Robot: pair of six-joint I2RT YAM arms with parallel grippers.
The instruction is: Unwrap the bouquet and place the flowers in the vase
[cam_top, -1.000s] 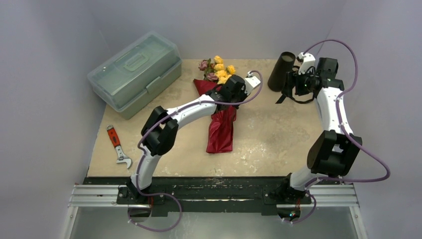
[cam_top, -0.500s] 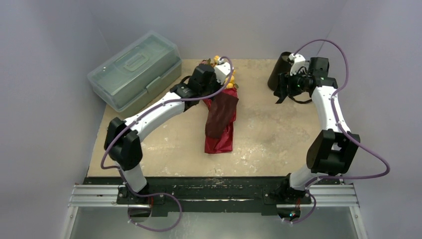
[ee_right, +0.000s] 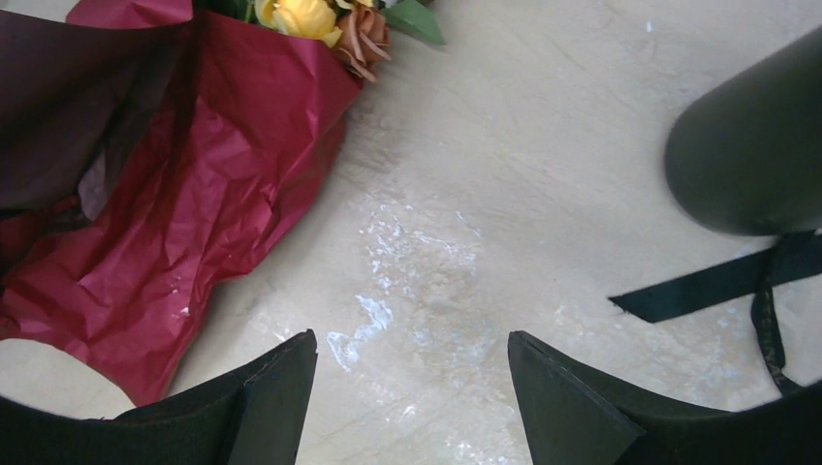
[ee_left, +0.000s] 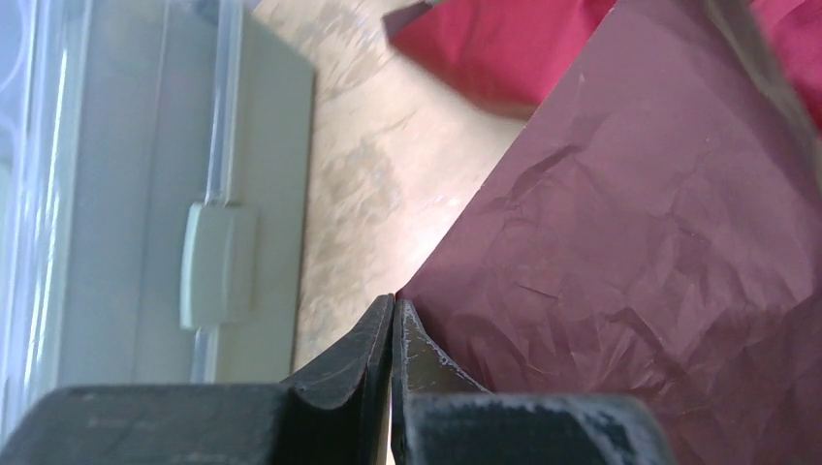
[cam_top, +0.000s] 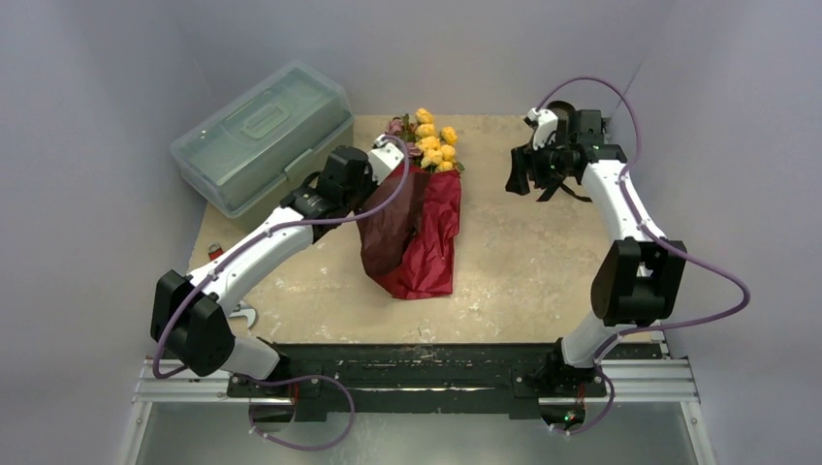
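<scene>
- Near left edge of the table (cam_top: pixel 523 262): a wrench (cam_top: pixel 242 313) is seen, mostly covered by the left arm passing over it.
- Mid-table: the bouquet (cam_top: pixel 417 213) is laid lengthwise, stem end toward the arm bases. Its red paper (cam_top: pixel 431 257) is still wrapped around the stems, and the dark maroon paper (cam_top: pixel 388 228) is raised off it on the left side.
- Left gripper (ee_left: pixel 393 305): jaws are pressed together, with a corner of the dark maroon paper pinched between the tips. The sheet is held up beside the wrap, on the side toward the box.
- Right gripper (ee_right: pixel 409 349): fingers are spread wide with nothing between them. It is held over bare table between the bouquet and the vase (ee_right: pixel 751 145).
- A black ribbon (ee_right: pixel 708 283) is seen loose on the table, just beside the vase base.
- In the overhead view the vase is hidden behind the right arm.
- Far end of the wrap: the flowers (cam_top: pixel 431 140) are not yet out of the paper, and their yellow and pink heads are pointed toward the back wall.
- Far left corner: a translucent lidded box (cam_top: pixel 262 131) is noted, lid shut.
</scene>
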